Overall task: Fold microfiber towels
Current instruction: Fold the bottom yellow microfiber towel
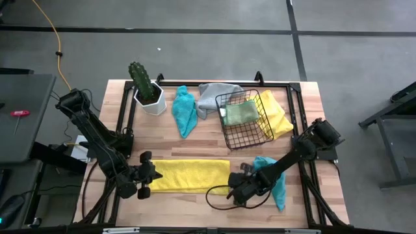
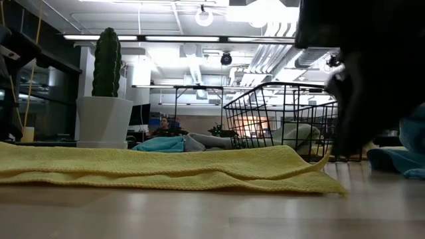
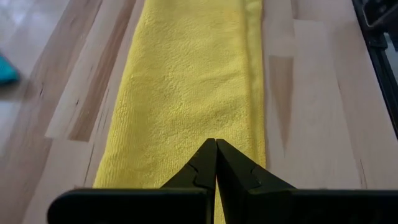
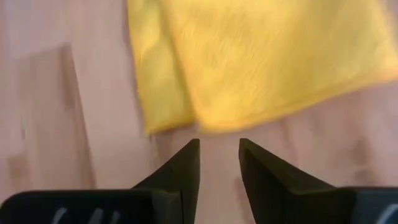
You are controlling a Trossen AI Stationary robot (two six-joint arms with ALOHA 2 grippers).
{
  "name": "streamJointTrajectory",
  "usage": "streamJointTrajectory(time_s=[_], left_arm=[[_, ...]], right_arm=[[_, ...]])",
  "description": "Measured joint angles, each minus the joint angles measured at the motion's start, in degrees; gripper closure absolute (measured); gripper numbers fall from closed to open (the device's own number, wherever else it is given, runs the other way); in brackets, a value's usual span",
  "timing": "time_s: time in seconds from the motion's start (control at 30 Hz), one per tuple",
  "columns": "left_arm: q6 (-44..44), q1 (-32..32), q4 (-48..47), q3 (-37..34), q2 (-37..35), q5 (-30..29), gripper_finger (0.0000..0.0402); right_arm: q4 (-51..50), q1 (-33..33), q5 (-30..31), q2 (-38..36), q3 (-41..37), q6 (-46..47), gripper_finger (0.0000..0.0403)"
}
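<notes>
Yellow towel (image 1: 190,175) lies folded in a long strip on the near part of the surface (image 1: 305,97), running left-right. Left gripper (image 1: 151,175) sits at its left end, fingers (image 3: 205,168) pressed together, tips over the cloth edge; no cloth is caught between them. Right gripper (image 1: 232,188) is at the strip's right end, fingers (image 4: 183,171) spread w/ a gap, tips just short of the towel corner, nothing between them. Teal towel (image 1: 276,182) lies under the right arm. Far side: another teal towel (image 1: 184,110), grey towel (image 1: 209,96), black wire basket (image 1: 242,130) w/ light green towel (image 1: 242,112) inside, second yellow towel (image 1: 276,116) beneath its right side. Potted cactus (image 1: 146,88) far left.
</notes>
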Motion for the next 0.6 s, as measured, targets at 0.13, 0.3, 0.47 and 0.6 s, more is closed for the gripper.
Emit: streamJointTrajectory(time_s=[0.13,0.3,0.47,0.6], left_arm=[[3.92,-0.64,3.33,0.0,0.0,-0.05,0.0399],[7.06,-2.0,4.92,0.0,0.0,-0.18,0.0386],[7.73,-3.08,4.85,0.0,0.0,-0.53,0.0373],[8.46,-3.38,4.84,0.0,0.0,-1.06,0.0369]], right_arm=[[0.89,0.9,11.11,-0.43,0.03,-1.2,0.0306],[2.69,0.81,17.51,-0.51,0.03,-0.81,0.0306],[3.53,1.18,14.15,-0.53,0.03,-0.66,0.0306],[2.98,2.09,12.38,-0.53,0.03,-1.13,0.0307]])
